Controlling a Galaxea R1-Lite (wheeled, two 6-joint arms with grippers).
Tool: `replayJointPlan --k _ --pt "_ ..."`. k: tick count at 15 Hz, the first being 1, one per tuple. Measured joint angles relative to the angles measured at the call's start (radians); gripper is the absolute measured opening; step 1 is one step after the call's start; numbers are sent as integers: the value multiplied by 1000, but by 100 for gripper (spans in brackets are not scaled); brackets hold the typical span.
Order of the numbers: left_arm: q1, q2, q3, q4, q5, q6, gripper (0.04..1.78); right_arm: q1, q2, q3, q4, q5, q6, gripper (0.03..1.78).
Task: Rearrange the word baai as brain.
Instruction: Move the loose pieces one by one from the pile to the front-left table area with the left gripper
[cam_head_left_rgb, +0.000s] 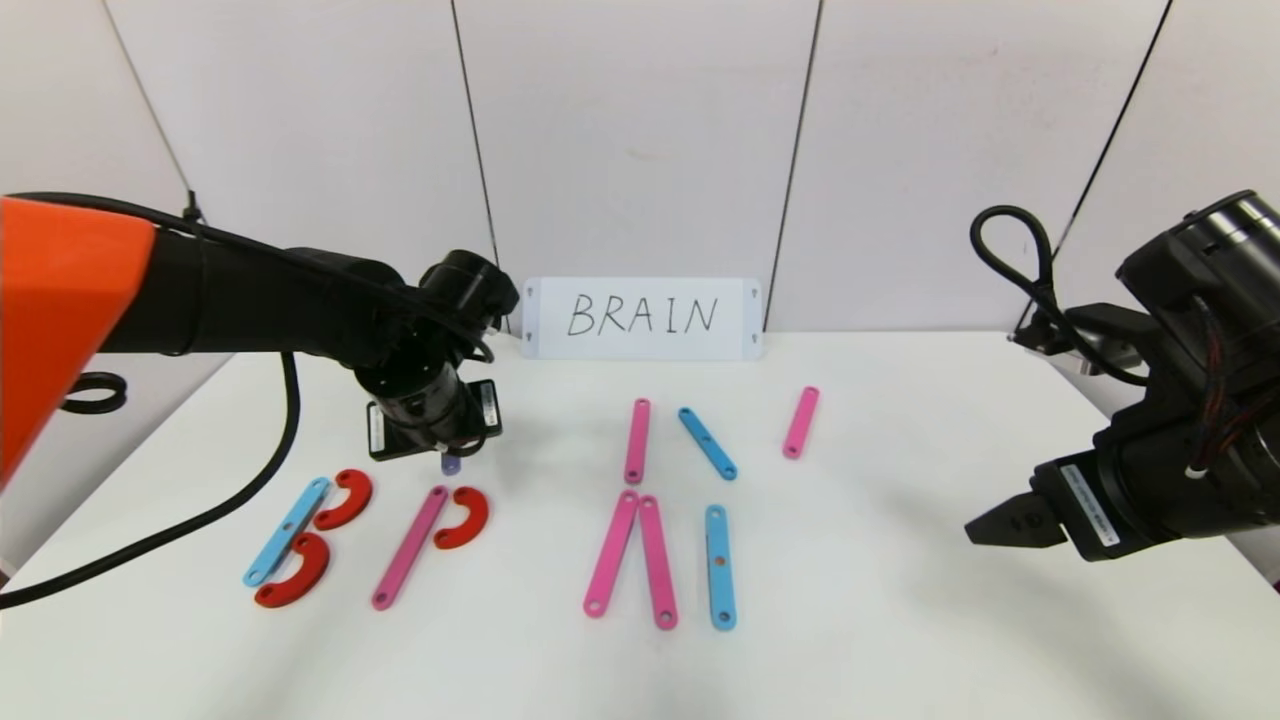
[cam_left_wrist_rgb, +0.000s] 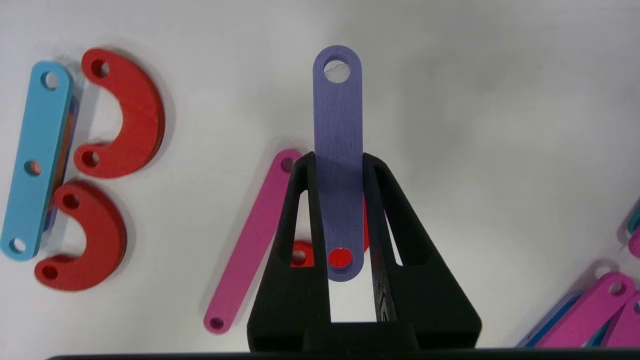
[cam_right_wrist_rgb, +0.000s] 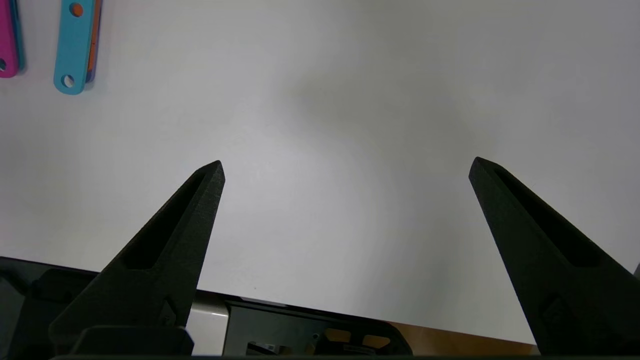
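Item: purple strip (cam_left_wrist_rgb: 338, 165), long axis lengthwise between my left gripper's (cam_head_left_rgb: 451, 456) clamping fingers; I am holding it at twelve o'clock of the pink stem (cam_head_left_rgb: 410, 547) and red curve (cam_head_left_rgb: 462, 517). Right gripper (cam_right_wrist_rgb: 345, 170) is idling, splayed wide, at three o'clock.

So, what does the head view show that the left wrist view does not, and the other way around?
Only the head view shows the white BRAIN card, the right gripper open over bare table at the right, and the upper strips. Only the left wrist view shows how the left gripper is shut on the purple strip, held above the table. Both show the light-blue strip with its two red curves, and the pink strip beside another red curve.
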Motion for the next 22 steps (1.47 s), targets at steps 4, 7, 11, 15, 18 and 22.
replayJointPlan --k 4,7,11,15,18,22 --pt "-76 -128 136 13 19 -116 27 13 -26 3 0 3 0 171" --pt "-136 -203 245 12 65 -246 27 34 -47 10 0 3 -1 171" --pt "-165 -273 394 -30 77 -307 27 55 -63 16 1 2 -1 171" --pt "-168 -328 565 -249 73 -294 27 61 -62 20 0 -1 0 171" --pt "-182 -338 621 -298 61 -296 27 67 -54 23 -1 -1 1 171" --pt "-208 -334 629 -299 58 -307 27 69 -44 23 -1 -2 1 171"
